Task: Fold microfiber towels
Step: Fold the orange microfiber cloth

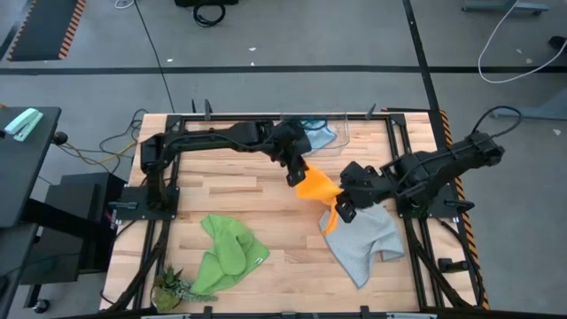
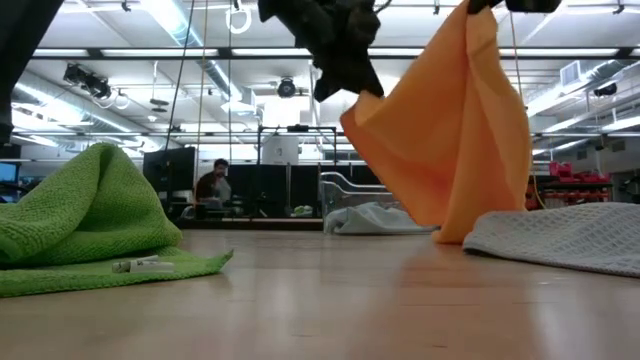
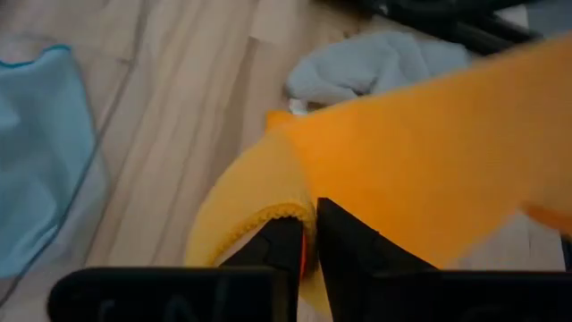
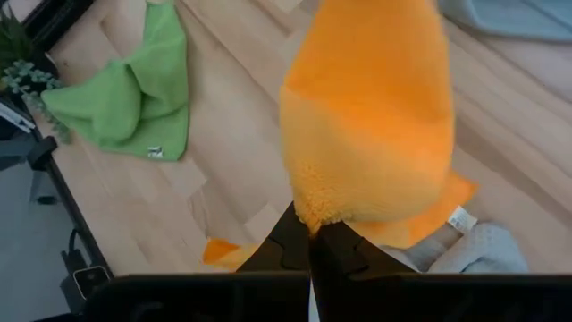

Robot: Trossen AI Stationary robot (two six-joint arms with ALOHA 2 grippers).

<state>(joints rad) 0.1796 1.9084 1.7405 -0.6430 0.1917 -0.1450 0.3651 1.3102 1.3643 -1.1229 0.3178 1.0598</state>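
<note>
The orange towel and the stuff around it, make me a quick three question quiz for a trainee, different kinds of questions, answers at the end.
1. True or false: the orange towel lies flat on the table.
2. Which towel does the orange towel's lower end hang down to? A) green towel B) grey towel C) blue towel
3. Fill in: the right gripper is shut on the ____ towel.

Key
1. False: it is held up between the left gripper and the right gripper.
2. B: its low end reaches the grey towel's edge.
3. Orange: its edge is pinched between the fingers.
</note>
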